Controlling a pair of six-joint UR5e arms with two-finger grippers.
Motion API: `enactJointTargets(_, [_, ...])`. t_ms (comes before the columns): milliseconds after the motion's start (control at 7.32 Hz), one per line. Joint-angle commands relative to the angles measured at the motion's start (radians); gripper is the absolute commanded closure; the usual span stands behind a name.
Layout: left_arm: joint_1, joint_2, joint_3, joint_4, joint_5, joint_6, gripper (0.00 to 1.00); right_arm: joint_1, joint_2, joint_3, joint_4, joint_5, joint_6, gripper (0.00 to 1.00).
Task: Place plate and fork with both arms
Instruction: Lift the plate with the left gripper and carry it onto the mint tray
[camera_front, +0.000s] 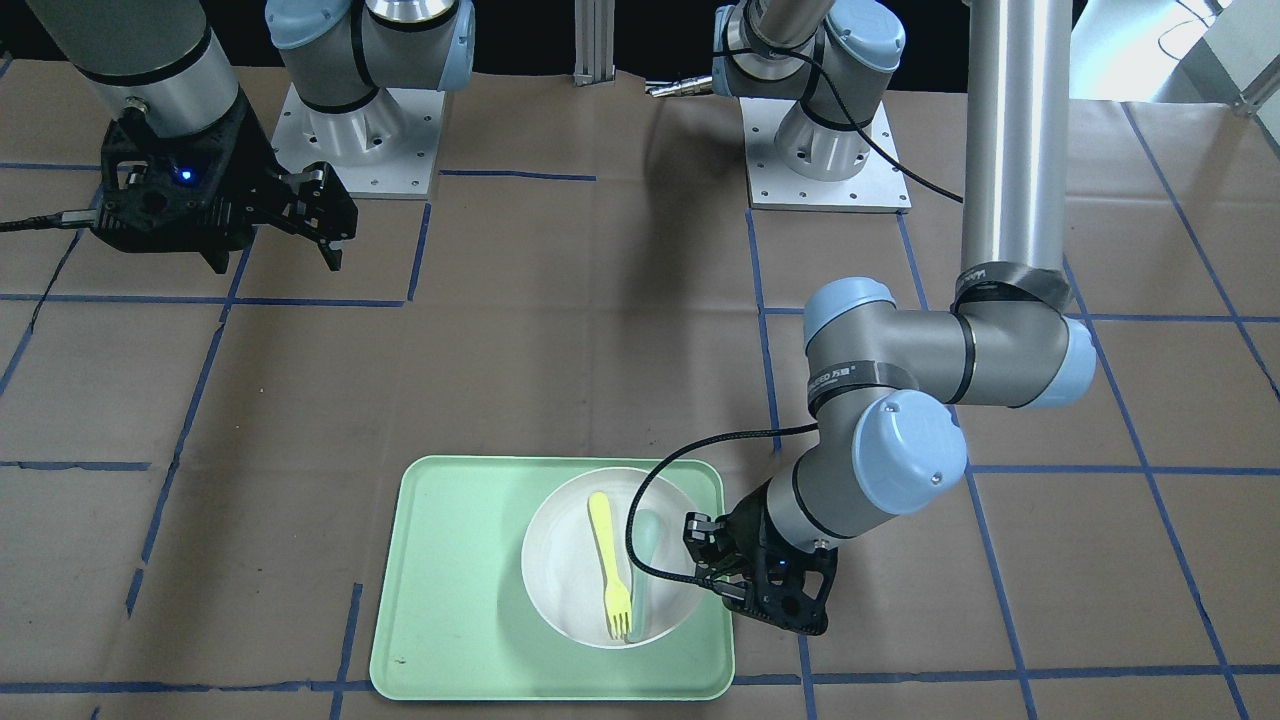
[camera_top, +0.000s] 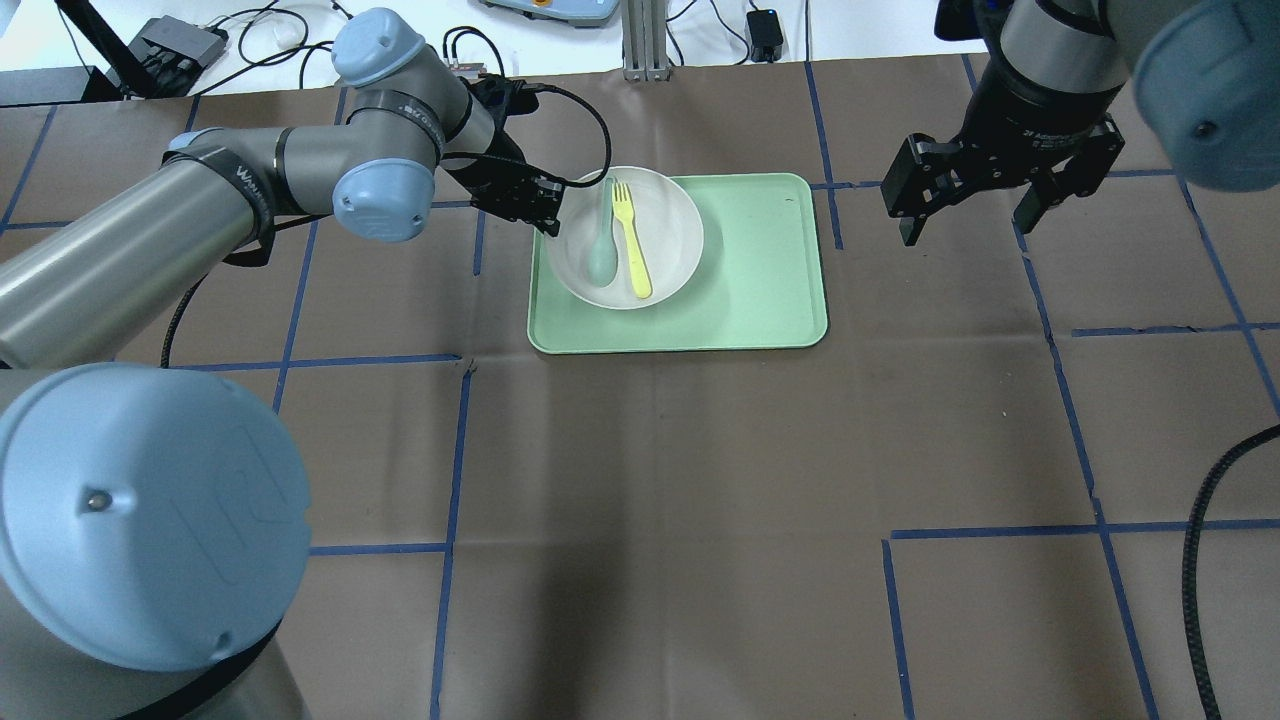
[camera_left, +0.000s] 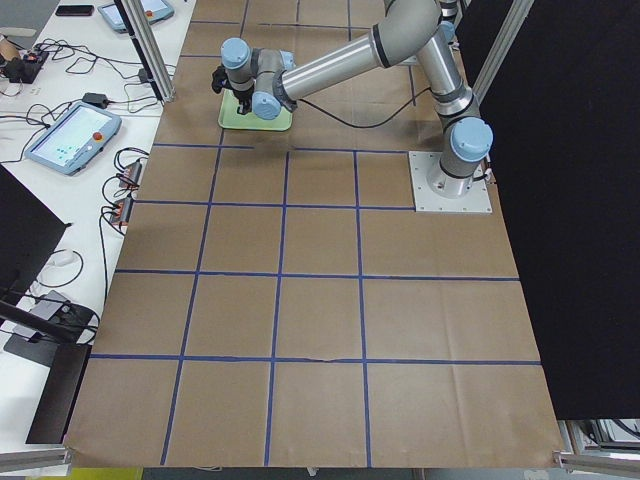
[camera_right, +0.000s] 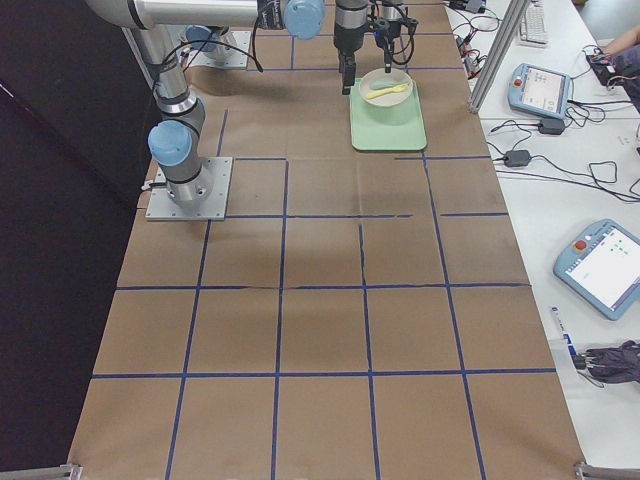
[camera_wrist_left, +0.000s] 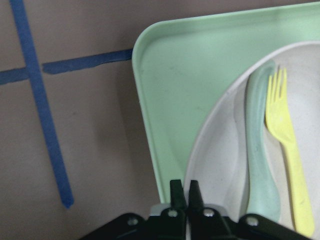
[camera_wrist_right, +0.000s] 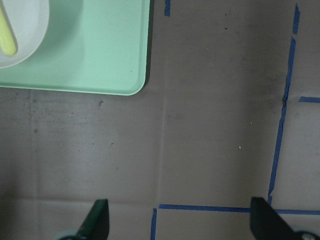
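The off-white plate (camera_top: 670, 220) sits on the left half of the mint-green tray (camera_top: 760, 270). The pale-yellow fork (camera_top: 632, 250) lies in the plate beside a grey-green spoon (camera_top: 603, 250). My left gripper (camera_top: 548, 208) is at the plate's left rim. In the left wrist view its fingers (camera_wrist_left: 176, 192) are pinched together on the rim of the plate (camera_wrist_left: 220, 150), with the fork (camera_wrist_left: 287, 150) just beyond. My right gripper (camera_top: 965, 228) is open and empty, hovering above the table to the right of the tray. The front view shows the plate (camera_front: 560, 570) and fork (camera_front: 606, 560).
The tray (camera_front: 450, 580) lies on brown paper marked with blue tape lines. Its right half is bare green. The spoon (camera_wrist_left: 257, 150) lies parallel to the fork. A black cable (camera_front: 660, 480) from the left wrist arcs over the plate. The arm bases stand at the back.
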Motion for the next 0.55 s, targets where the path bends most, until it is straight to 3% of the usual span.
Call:
enactJointTargets(0, [-0.039,-0.054,0.067,-0.036,-0.001,-0.019,0.98,0.000,0.000,0.000,0.000,0.000,0.000,0.00])
enactJointTargets(410, [-0.045,-0.086,0.082,-0.050,-0.002,-0.018,0.95,0.000,0.000,0.000,-0.001,0.000,0.000,0.00])
